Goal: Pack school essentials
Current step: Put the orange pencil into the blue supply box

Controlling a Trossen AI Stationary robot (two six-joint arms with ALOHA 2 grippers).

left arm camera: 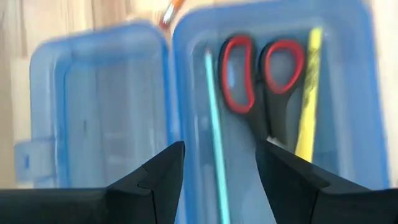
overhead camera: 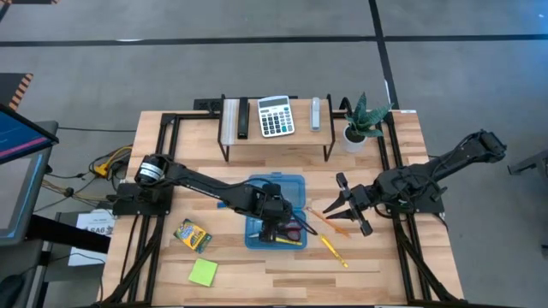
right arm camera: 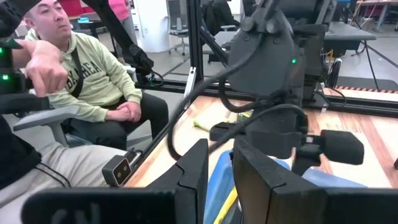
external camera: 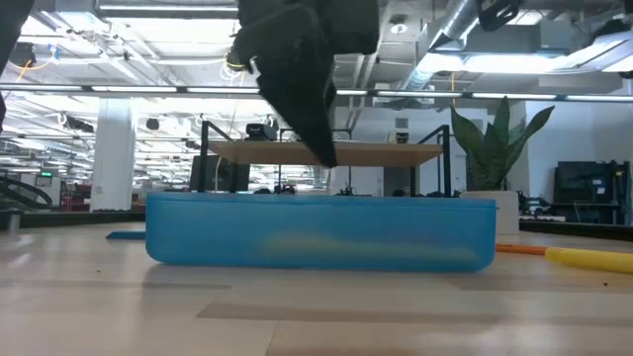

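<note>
Wooden tabletop is seen under both arms, with a shelf at its far edge. Nearest the front edge, the sticky-note pad (overhead camera: 203, 272) and the crayon box (overhead camera: 193, 234) lie well apart from the open blue case (overhead camera: 276, 184), not yet packed. A yellow pencil (overhead camera: 333, 251) lies just right of the case, also unpacked. Inside the case, the scissors (left arm camera: 261, 68), a teal pen (left arm camera: 216, 149) and a yellow marker (left arm camera: 309, 99) are seen side by side. The left gripper (left arm camera: 219, 163) is held over the case with its fingers parted and nothing between them. Further right, the right gripper (overhead camera: 351, 205) hangs above the table beside the case; its fingers stand slightly apart and appear empty. On the far shelf a calculator (overhead camera: 275, 115) is set. If the left gripper is lowered or swung carelessly, the case could be nudged or the packed items dragged out; a reach by both arms toward the case could bring them into contact.
</note>
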